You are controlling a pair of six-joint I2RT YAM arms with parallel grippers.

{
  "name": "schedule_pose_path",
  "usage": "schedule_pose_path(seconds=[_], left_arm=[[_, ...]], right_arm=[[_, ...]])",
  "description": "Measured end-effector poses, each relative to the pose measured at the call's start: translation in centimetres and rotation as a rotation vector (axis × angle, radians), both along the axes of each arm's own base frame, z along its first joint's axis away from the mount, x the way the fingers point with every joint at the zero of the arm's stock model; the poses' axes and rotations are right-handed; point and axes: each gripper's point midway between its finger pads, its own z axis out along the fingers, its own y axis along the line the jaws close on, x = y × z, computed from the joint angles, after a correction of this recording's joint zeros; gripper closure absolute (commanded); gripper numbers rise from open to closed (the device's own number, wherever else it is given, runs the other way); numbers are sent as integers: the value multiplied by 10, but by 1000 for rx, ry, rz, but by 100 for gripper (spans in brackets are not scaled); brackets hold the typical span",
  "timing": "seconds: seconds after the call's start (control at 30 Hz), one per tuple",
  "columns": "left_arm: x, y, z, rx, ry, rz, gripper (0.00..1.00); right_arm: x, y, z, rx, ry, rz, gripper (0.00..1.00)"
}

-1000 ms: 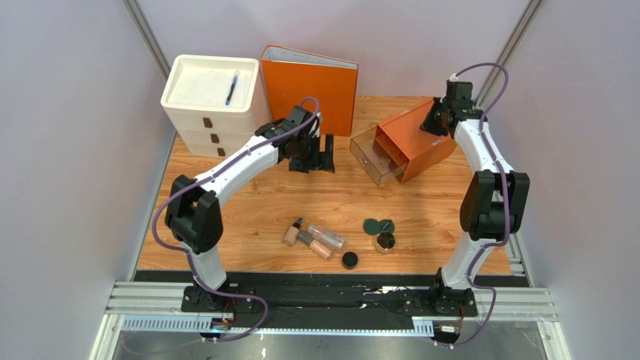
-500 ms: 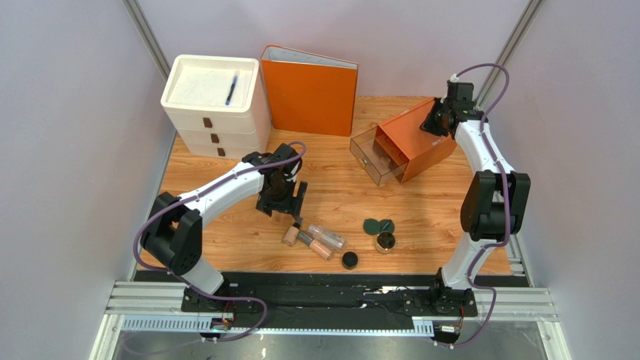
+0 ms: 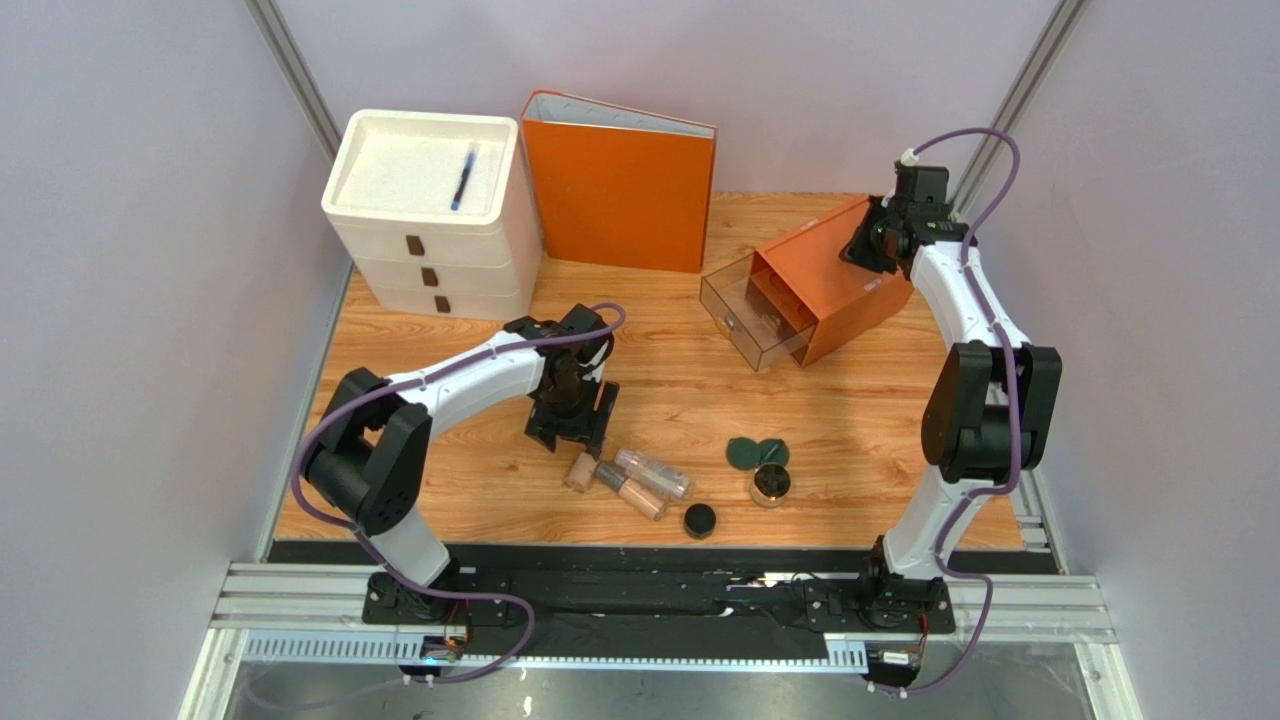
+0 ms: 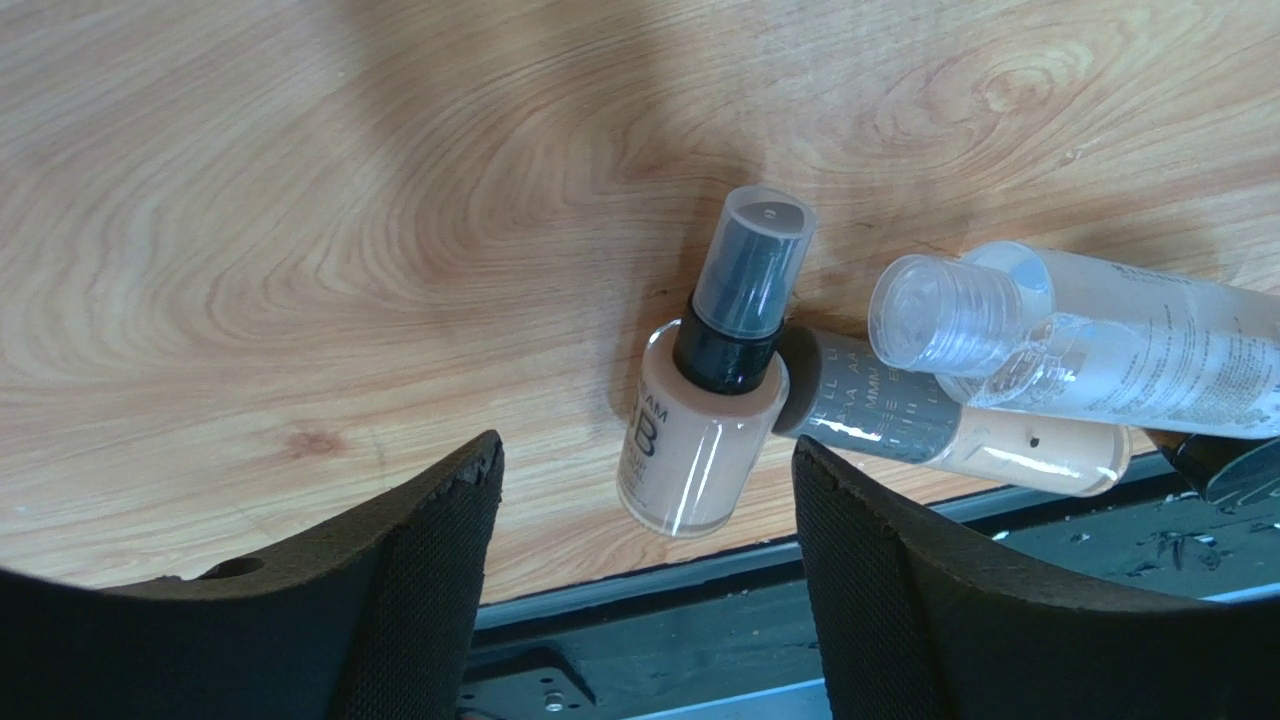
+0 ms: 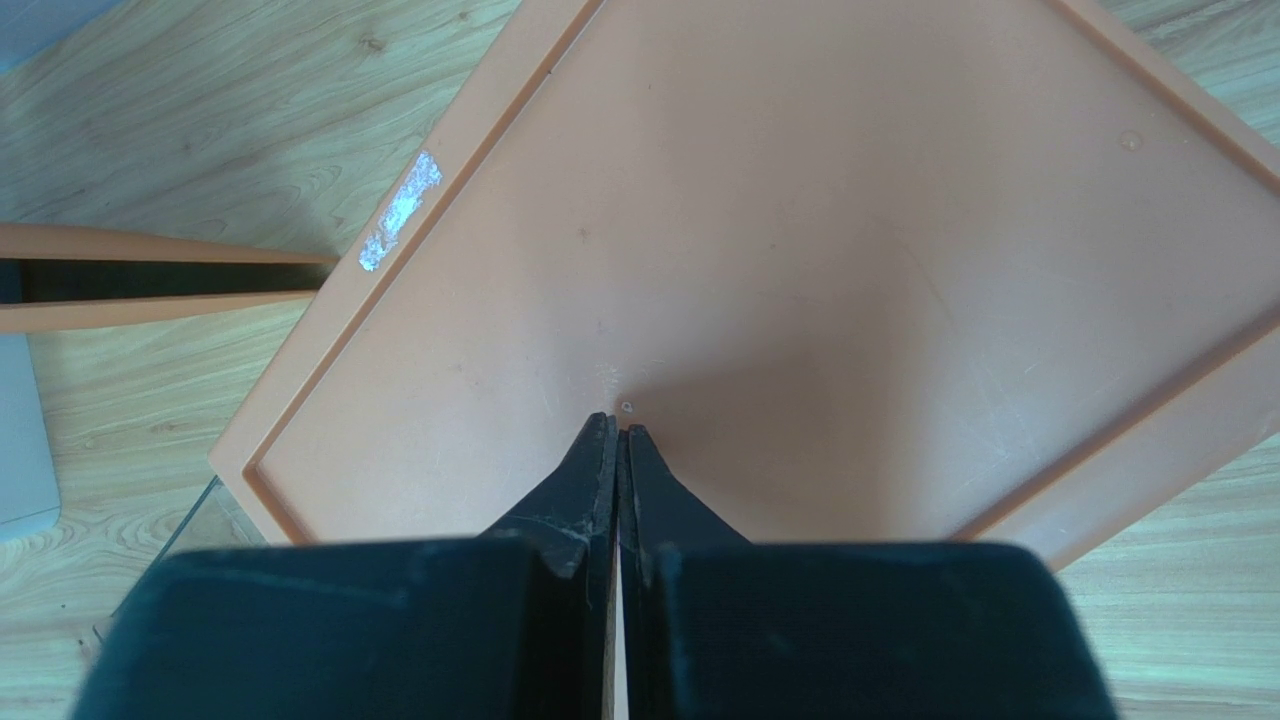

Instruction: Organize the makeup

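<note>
Left wrist view: your left claw (image 4: 646,458) is released, its fingers either side of a beige foundation bottle (image 4: 699,450), not touching it.
Bottle's 3 o'clock: second beige bottle (image 4: 962,435), clear tube (image 4: 1112,353).
Right claw (image 5: 618,435): clenched, tips against the orange box (image 5: 842,255).
Table's 5 o'clock: green compact (image 3: 757,450), gold-rimmed jar (image 3: 771,482), black pot (image 3: 699,521).

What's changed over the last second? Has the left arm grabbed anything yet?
The left gripper swung from the back toward the near edge and came down over the foundation bottle, jaws open either side, nothing held yet. The right gripper stayed shut over the orange drawer box; the makeup has not moved.
</note>
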Motion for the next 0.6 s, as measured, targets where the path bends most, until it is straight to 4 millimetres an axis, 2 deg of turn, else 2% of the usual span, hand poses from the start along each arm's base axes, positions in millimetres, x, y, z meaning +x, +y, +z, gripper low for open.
schedule_pose_path(seconds=[0.17, 0.3, 0.6], left_arm=[[-6, -3, -9, -7, 26, -12, 33], [-10, -3, -13, -6, 40, -15, 41], [-13, -2, -34, 35, 94, -13, 42]], right_arm=[[0, 0, 0, 0, 0, 1, 100], [0, 0, 0, 0, 0, 1, 100], [0, 0, -1, 0, 1, 1, 100]])
